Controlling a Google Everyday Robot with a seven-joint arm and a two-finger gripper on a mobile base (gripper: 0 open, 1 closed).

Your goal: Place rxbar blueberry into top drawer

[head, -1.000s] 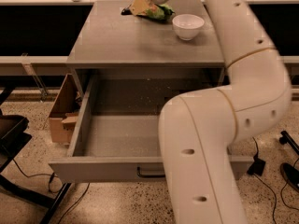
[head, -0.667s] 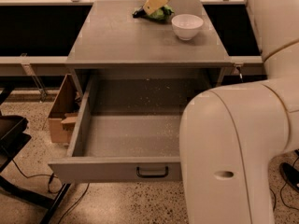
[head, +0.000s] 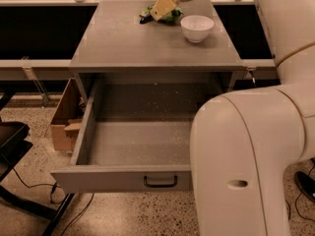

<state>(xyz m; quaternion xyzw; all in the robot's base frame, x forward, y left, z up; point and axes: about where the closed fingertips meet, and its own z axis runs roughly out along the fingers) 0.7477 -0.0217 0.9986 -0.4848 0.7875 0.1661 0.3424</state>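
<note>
- Holding the gripper (head: 165, 5) at the far side of the table top (head: 123, 43), low over the green chip bag (head: 172, 16), probably because the bar is on its way to the drawer.
- Keeping the gripper shut, probably with the bar already in its hold.
- Finding the rxbar blueberry (head: 144, 18) probably in the gripper's hold, left of the white bowl (head: 197, 27), and not yet in the drawer.
- Keeping the top drawer (head: 84, 132) pulled far out below the table, apparently so that the bar can be lowered straight into it.
- Comparing with one second ago: seeing the gripper at nearly the same spot over the bag, with the bowl and the drawer lying as before.
- Noticing also the big white arm (head: 246, 171) now filling more of the lower right and hiding the right part of the drawer.
</note>
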